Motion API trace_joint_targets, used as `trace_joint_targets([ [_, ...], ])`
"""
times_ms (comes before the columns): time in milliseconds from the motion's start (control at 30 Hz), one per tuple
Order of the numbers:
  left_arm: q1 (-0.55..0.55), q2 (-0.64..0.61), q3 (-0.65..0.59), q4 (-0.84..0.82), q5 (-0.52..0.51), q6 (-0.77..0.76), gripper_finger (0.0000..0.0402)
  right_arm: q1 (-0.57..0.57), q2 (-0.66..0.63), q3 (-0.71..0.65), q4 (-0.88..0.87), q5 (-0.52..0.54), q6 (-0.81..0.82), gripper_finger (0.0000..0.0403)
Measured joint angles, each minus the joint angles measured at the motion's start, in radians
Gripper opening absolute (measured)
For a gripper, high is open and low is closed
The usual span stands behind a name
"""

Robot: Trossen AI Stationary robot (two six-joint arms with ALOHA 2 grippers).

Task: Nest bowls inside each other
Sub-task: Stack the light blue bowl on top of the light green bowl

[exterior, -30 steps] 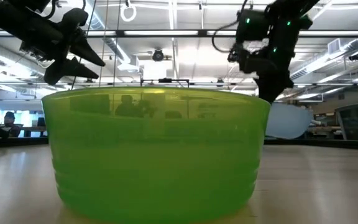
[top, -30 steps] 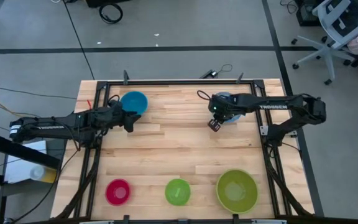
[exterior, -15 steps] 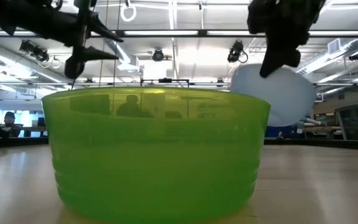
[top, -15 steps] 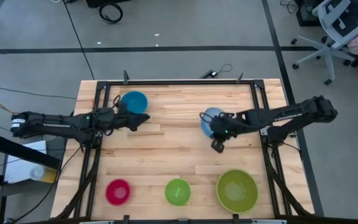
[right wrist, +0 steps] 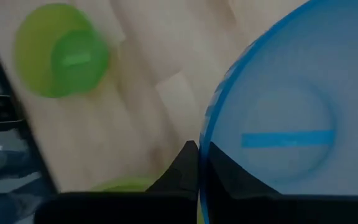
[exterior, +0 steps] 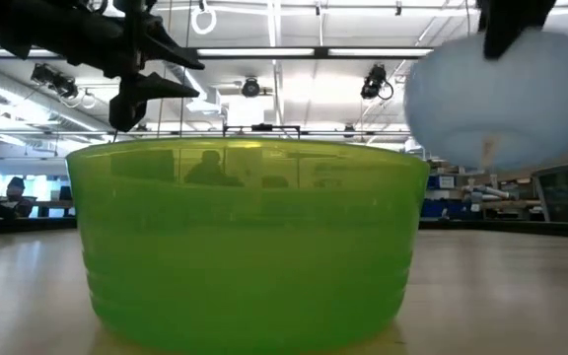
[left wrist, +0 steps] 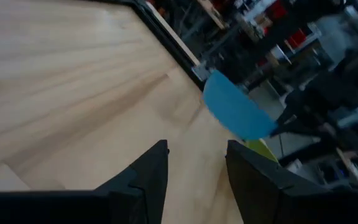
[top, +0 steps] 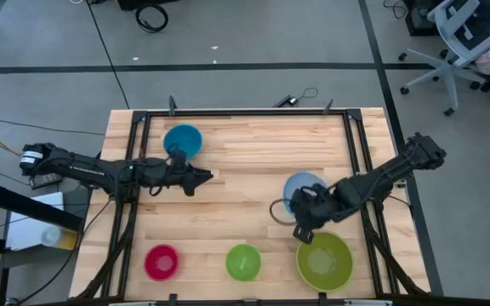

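My right gripper is shut on the pale translucent blue bowl, which hangs in the air just beyond the large lime-green bowl. The lime-green bowl stands on its base at the near right. My left gripper stands open above bare wood left of the table's middle, with nothing between its fingers. The bright cyan-blue bowl rests at the far left. The small green bowl and the small red-pink bowl stand along the near edge. My right gripper pinches the pale blue bowl's rim on its near side, one finger inside the bowl and one outside. The fingers come slanting down from above. The bowl is lifted clear of the table and tilted, its underside turned toward the near edge.
A black metal frame runs around the wooden table top. Bare wood lies across the middle between the far and near bowls. An office chair stands on the floor beyond the far right corner.
My right gripper has carried the pale blue bowl from the far right toward the near edge and upward, up to the lime-green bowl; the bowl has tipped as it went. My left gripper has gone from beside the cyan-blue bowl toward the table's middle.
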Motion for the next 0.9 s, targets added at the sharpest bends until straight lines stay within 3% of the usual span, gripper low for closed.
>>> trace_joint_targets([
  [400, -0.137, 0.029, 0.0, -0.009, -0.049, 0.11, 0.016, 0.236, 0.264, 0.355, -0.216, -0.05, 0.312, 0.0011],
  [767, -0.16, 0.032, 0.0, 0.0, -0.053, 0.112, 0.016, 0.367, 0.328, 0.392, -0.245, -0.062, 0.623, 0.0011],
  [900, -0.169, 0.032, 0.0, 0.001, -0.053, 0.099, 0.016, 0.384, 0.367, 0.392, -0.231, -0.055, 0.671, 0.004],
])
